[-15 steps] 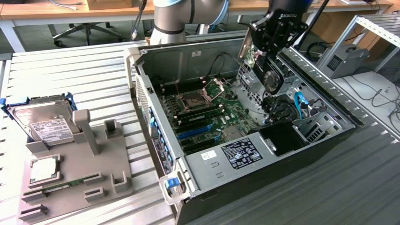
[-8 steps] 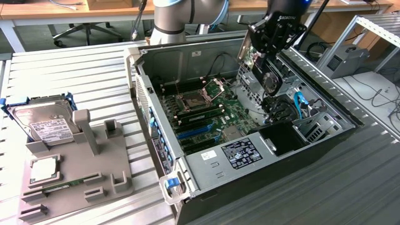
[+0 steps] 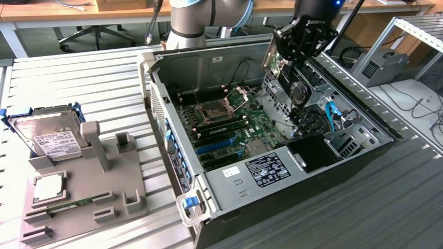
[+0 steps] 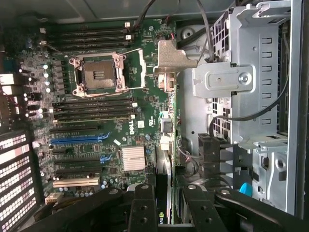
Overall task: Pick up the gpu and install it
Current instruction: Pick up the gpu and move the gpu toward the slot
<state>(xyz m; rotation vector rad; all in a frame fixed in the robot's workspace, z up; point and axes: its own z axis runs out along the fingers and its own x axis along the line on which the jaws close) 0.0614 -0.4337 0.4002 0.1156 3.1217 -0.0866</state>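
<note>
My gripper [image 3: 289, 58] hangs over the open computer case [image 3: 229, 181] and is shut on the gpu [image 3: 297, 93]. The card hangs on edge, its black cooler and round fan facing the exterior view's front. Its lower end is well above the motherboard [image 3: 229, 129], close to the metal drive cage [image 3: 284, 104]. In the wrist view the black fingers [image 4: 142, 208] clamp the thin gpu [image 4: 163, 191] edge-on, with my gripper [image 4: 166, 212] above the board's edge beside the heatsink [image 4: 132, 158]. The blue expansion slot [image 4: 79, 140] and the black slots beside it lie off to one side of the card.
On the exterior view's left, a grey fixture [image 3: 104, 197] holds a silver hard drive [image 3: 49, 135], a CPU [image 3: 49, 188] and a memory stick [image 3: 66, 206]. Inside the case are an open CPU socket [image 4: 99, 72], cables [image 4: 251, 113] and the drive cage [image 4: 251, 72].
</note>
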